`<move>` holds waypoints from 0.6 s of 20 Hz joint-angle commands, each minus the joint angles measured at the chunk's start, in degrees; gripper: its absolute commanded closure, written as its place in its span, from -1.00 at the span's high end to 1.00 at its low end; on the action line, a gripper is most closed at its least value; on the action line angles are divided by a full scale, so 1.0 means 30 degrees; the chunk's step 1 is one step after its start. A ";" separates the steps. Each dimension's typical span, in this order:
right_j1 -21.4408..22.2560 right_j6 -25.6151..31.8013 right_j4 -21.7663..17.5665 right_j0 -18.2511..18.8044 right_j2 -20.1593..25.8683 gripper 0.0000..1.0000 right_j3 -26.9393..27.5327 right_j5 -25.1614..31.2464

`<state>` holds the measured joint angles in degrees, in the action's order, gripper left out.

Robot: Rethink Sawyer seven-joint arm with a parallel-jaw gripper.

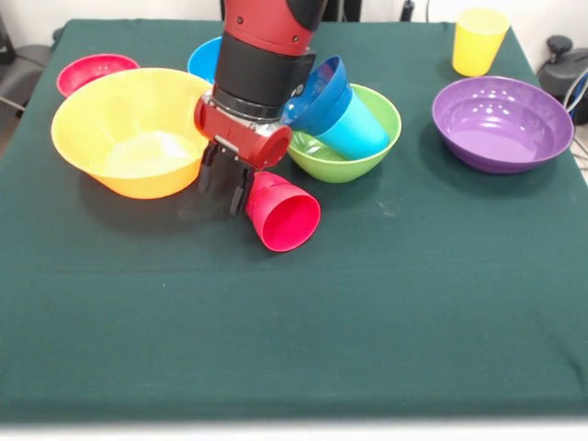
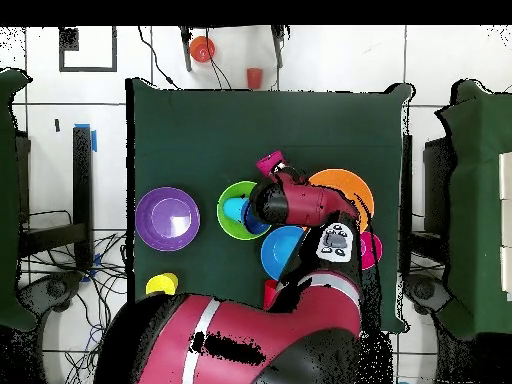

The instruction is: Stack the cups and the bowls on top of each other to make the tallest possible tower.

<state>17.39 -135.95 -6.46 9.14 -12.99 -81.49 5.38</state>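
A red cup (image 1: pixel 281 213) lies on its side on the green cloth, its mouth toward the near right; from above this red cup (image 2: pixel 270 162) shows just beyond the arm. My gripper (image 1: pixel 225 180) hangs low at the cup's base end. Its dark fingers (image 1: pixel 208 171) stand apart with nothing between them, and the right finger is against the cup's base. Behind it, a green bowl (image 1: pixel 367 158) holds a light blue cup (image 1: pixel 356 131) on its side with a small dark blue bowl (image 1: pixel 323 90) tilted over it. No tower stands.
A big orange-yellow bowl (image 1: pixel 138 133) sits close on the gripper's left. Behind are a small red bowl (image 1: pixel 95 72) and a blue bowl (image 1: pixel 204 57). A purple bowl (image 1: pixel 501 124) and an upright yellow cup (image 1: pixel 479 41) stand at the right. Beyond the table a red cup (image 2: pixel 255 77) stands on the floor.
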 commanded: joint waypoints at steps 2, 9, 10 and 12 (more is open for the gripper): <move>0.0447 -0.0196 -0.1713 0.0029 0.2983 1.00 -0.1658 -0.1207; 0.0397 0.0104 -0.2175 0.0615 0.3544 1.00 -0.1663 -0.1202; 0.0475 0.0142 -0.2249 0.0714 0.3654 1.00 -0.1700 -0.1138; 0.0555 0.0144 -0.2344 0.0822 0.3787 1.00 -0.1751 -0.1095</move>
<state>19.29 -135.95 -9.10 10.53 -10.43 -84.12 3.03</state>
